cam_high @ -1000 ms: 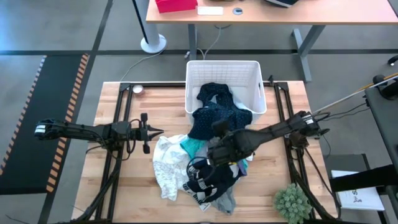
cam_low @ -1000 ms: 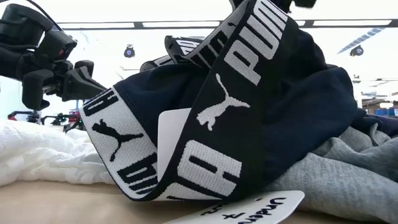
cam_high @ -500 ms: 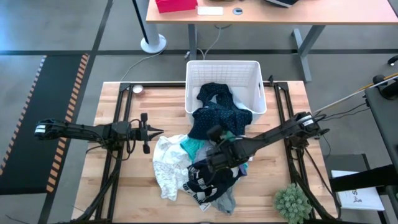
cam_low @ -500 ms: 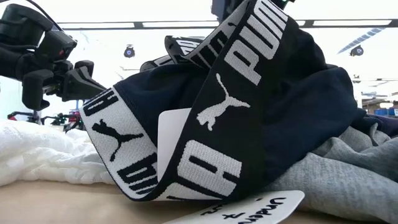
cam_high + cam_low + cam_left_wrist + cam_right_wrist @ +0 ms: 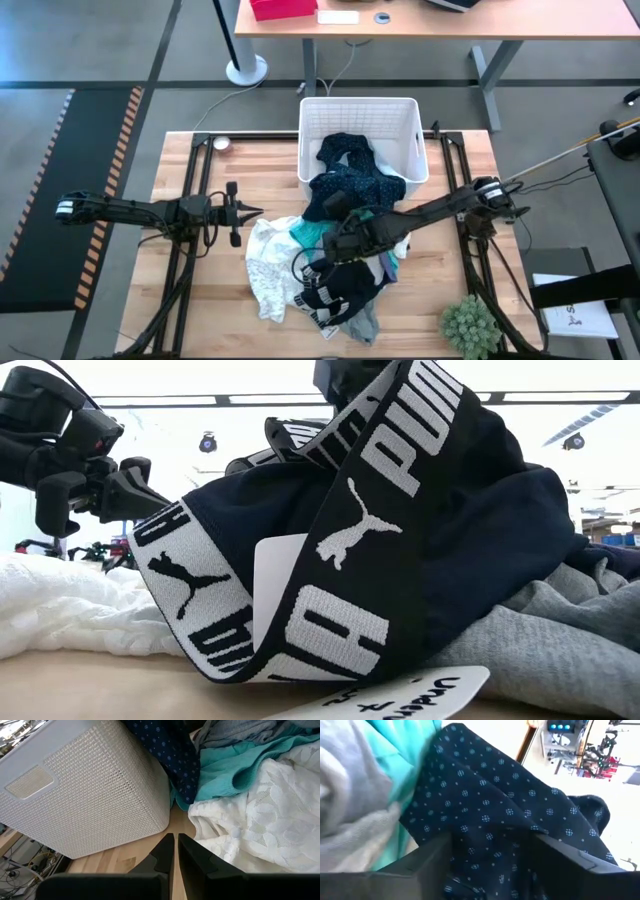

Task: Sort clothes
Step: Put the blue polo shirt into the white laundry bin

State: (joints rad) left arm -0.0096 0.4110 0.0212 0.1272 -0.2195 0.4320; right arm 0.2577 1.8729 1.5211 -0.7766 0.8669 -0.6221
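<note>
White bin (image 5: 85,795) beside navy, turquoise, white clothes (image 5: 250,805).

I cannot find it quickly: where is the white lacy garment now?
In the high view, the white lacy garment lies at the pile's left edge, beside the turquoise garment.

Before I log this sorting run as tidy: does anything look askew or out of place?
Yes. The dark navy patterned garment hangs half out of the white bin, draped over its front wall onto the pile of clothes on the table. The open right gripper is over that pile.
</note>
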